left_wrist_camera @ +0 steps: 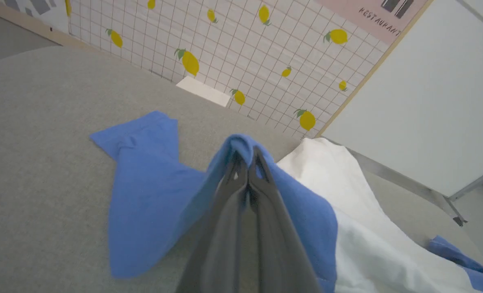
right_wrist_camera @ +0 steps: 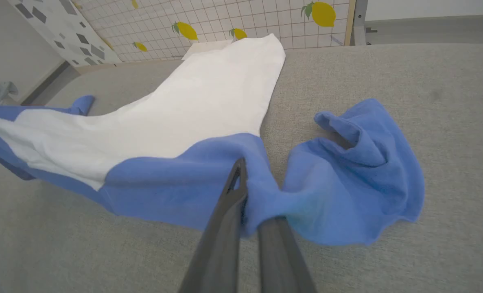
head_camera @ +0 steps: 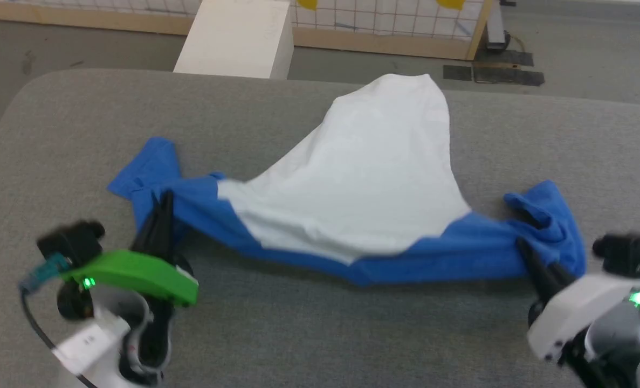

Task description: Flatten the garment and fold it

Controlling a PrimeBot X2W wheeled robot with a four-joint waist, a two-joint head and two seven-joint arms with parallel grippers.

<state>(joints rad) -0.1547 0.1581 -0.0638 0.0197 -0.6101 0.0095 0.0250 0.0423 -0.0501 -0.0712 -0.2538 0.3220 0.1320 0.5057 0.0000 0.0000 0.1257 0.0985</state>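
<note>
The garment is a T-shirt with a white body and blue shoulders, stretched left to right across the grey table. Its white body trails away to the far edge. My left gripper is shut on the blue shoulder by the left sleeve, whose cloth wraps over my fingertips. My right gripper is shut on the blue shoulder by the crumpled right sleeve. Between the two grips the blue edge hangs lifted a little off the table.
A white box stands on the floor beyond the table's far edge. Behind it runs a low wall panel with a grid and lemon print. Bare grey tabletop lies in front of the garment and at both sides.
</note>
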